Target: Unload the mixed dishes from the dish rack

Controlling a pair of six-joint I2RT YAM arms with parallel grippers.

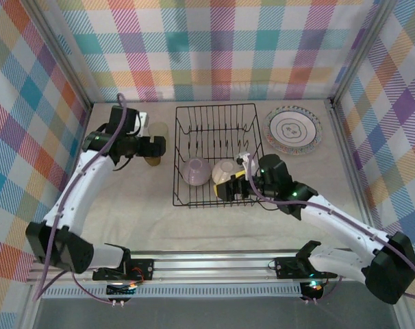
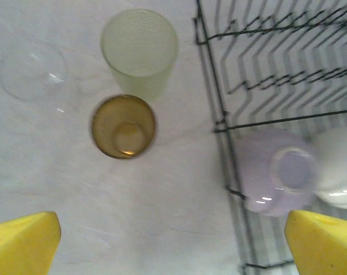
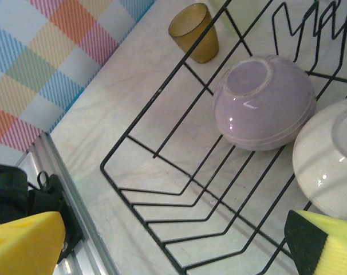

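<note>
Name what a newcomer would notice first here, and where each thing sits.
The black wire dish rack sits centrally, with a lilac bowl and a cream bowl upside down at its near end. A ringed plate lies at the far right, and an amber cup, a pale green cup and a clear cup sit left of the rack.

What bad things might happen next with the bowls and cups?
1. The lavender bowl and cream bowl lie upside down, close together in the dish rack. Their shiny round backs might slip from the right gripper's open jaws, or lifting one might bump the other.
2. The amber cup, pale green cup and clear cup stand bunched under the left gripper; moving off low might tip one.
</note>
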